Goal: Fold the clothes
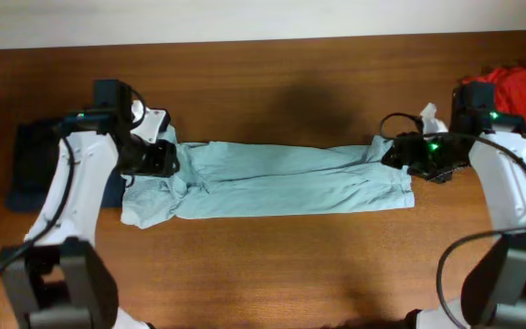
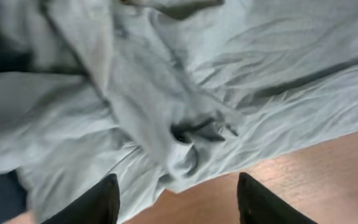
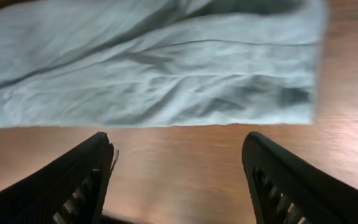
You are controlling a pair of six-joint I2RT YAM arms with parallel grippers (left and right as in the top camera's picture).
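The clothes in play are a pale grey-blue T-shirt [image 1: 272, 180], folded into a long strip across the table's middle. My left gripper [image 1: 158, 157] hovers over its bunched left end, open. In the left wrist view the crumpled cloth [image 2: 166, 93] lies under the gripper [image 2: 178, 180], with nothing gripped between the fingers [image 2: 101, 202]. My right gripper [image 1: 395, 151] is at the strip's right end, also open. In the right wrist view the shirt's edge [image 3: 154, 68] lies just ahead of the gripper [image 3: 178, 142], and only bare wood shows between its fingers [image 3: 73, 186].
A dark navy garment [image 1: 27, 164] lies at the table's far left, partly under the left arm. A red garment [image 1: 523, 87] is piled at the far right. Bare wood table [image 1: 272, 265] runs along the front.
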